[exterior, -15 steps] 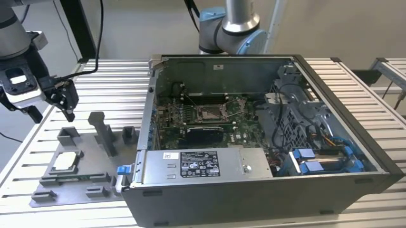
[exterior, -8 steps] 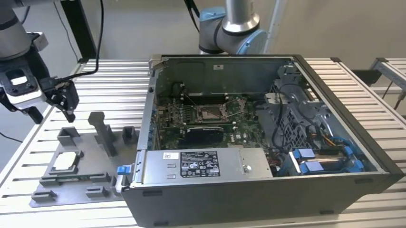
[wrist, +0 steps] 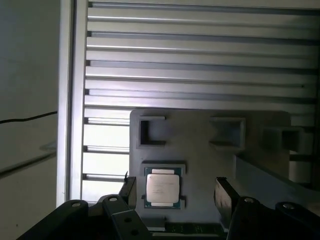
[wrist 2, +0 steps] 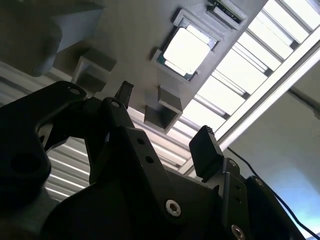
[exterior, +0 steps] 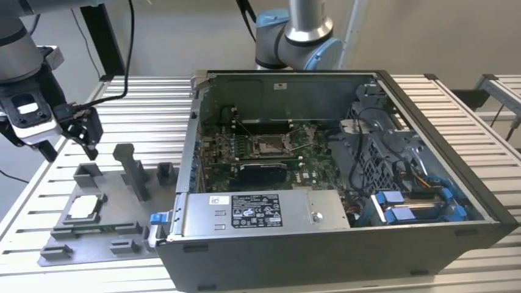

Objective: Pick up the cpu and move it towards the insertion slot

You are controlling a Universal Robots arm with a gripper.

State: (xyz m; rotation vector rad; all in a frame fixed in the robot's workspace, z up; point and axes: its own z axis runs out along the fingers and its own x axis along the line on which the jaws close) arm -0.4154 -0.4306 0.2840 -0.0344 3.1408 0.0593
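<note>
One cpu (exterior: 84, 207) lies flat, pale metal face up, in a shallow square pocket of the grey fixture plate (exterior: 114, 235), at the exterior view's left. Nothing touches it. In the second wrist view the cpu (wrist 2: 186, 50) shows bright and whole, seated squarely inside its pocket.

Above the plate's far end hangs the pincer (exterior: 72, 146), released and empty, its two dark fingers spread with only air between them. In the first wrist view the cpu (wrist: 162, 186) sits between the two fingertips but nearer one than the other, so the pincer (wrist: 175, 192) is not yet centred on it. Raised grey blocks (exterior: 85, 174) and a taller post (exterior: 134, 174) stand on the plate close to the line of descent.

The plate rests on a slatted metal desk (exterior: 456, 104). The insertion slot (exterior: 269, 143) lies well apart, on the green board inside the open computer case (exterior: 326, 262), at the exterior view's right.

The step in hand looks to be the reach down to the chip. Doing it well probably means centring the spread fingers over the pocket and squaring them to two opposite edges. The descent should be straight, clear of the blocks and the pocket rim. A thin chip gripped askew could tip or jam in its seat, so an even, light closing on the edges seems wise.
</note>
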